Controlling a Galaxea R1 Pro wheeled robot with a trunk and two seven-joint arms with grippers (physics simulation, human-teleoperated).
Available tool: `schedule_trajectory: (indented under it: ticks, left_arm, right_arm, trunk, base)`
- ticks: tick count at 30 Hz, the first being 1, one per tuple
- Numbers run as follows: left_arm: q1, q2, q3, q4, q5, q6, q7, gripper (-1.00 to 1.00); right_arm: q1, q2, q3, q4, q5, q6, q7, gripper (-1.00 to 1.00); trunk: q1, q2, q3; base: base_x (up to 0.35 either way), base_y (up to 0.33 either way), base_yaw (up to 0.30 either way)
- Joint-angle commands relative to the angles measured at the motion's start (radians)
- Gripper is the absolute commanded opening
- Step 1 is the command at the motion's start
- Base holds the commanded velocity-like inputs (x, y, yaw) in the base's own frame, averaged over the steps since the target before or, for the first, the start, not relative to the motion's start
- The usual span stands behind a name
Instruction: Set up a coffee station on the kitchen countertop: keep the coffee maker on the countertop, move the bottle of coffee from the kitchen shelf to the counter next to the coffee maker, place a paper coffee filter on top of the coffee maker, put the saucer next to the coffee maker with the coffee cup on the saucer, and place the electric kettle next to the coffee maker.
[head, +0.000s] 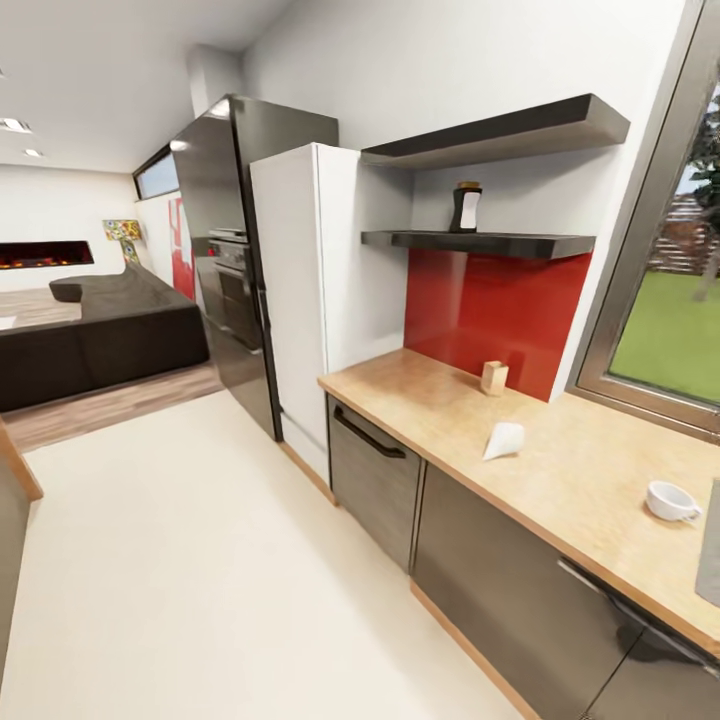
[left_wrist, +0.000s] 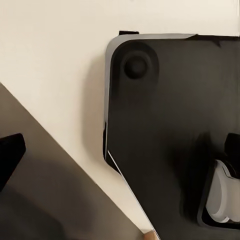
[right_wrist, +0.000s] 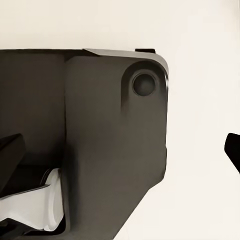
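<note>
1. Left pincer: dark fingertips (left_wrist: 10, 152) at both edges of the left wrist view, above the robot's black base (left_wrist: 170, 125) and pale floor (left_wrist: 50, 50) — released or clenched, cannot tell.
2. Right pincer: dark fingertips (right_wrist: 10, 150) at both edges of the right wrist view, over the same black base and floor; grasping nothing visible, state not clear.
3. Further out, in the head view: long light-wood desk (head: 560, 470) with grey cabinet fronts, running along the right wall.
4. On the desk: white folded paper filter (head: 503, 440) near the middle, white cup (head: 670, 500) closer to the camera, both well apart from each other.
5. Small wooden block (head: 494, 377) by the red backsplash (head: 490, 310).
6. Dark bottle (head: 466, 208) with a brownish-yellow cap standing upright on the lower wall shelf (head: 480, 243) — matching upper shelf (head: 500, 130) above it.
7. Beyond: white fridge (head: 300, 300), dark oven tower (head: 225, 250), dark sofa (head: 100, 330).
</note>
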Motion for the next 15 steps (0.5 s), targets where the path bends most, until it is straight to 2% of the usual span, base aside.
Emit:
schedule_trajectory:
  ticks: [1,15]
  left_arm:
    - [-0.001,0.0,0.0,0.001,0.005,-0.003,0.001,1.0]
    - [0.001,0.005,0.004,0.001,0.009,-0.004,0.0,1.0]
  right_arm:
    - [-0.001,0.0,0.0,0.001,0.0,-0.003,0.0,1.0]
    - [-0.001,0.0,0.0,0.001,0.0,-0.003,0.0,1.0]
  trunk:
    - [0.001,-0.002,-0.002]
    - [0.001,-0.002,0.003]
  base:
    - [0.014,0.0,-0.234]
    - [0.002,0.0,-0.254]
